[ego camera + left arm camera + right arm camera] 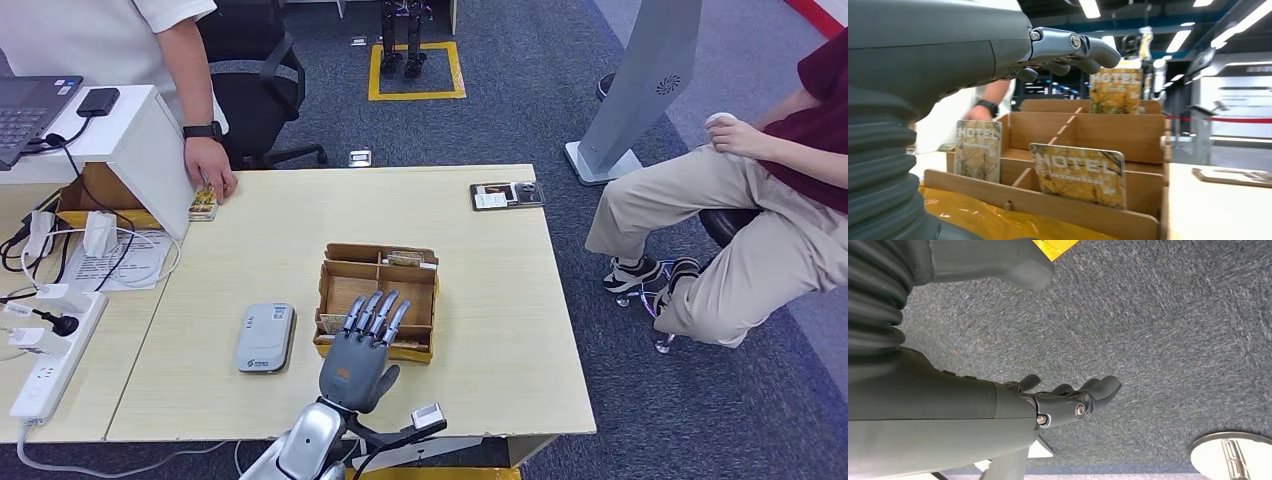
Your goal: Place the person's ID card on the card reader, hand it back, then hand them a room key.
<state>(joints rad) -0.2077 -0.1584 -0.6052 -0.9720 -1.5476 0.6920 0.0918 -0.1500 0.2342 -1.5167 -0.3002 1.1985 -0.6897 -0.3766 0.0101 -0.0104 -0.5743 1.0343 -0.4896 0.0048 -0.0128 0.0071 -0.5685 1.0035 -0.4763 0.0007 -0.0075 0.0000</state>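
The yellow "HOTEL" room key cards point(1078, 172) stand upright in the compartments of the wooden divided box point(378, 300) at table centre. The left hand point(362, 355) hovers over the box's near edge, fingers spread and holding nothing, cards at its twelve o'clock. The right hand point(1068, 402) hangs over carpet, open, empty. The grey card reader point(265, 338) lies at the left hand's nine o'clock. Left is clearly nearer.
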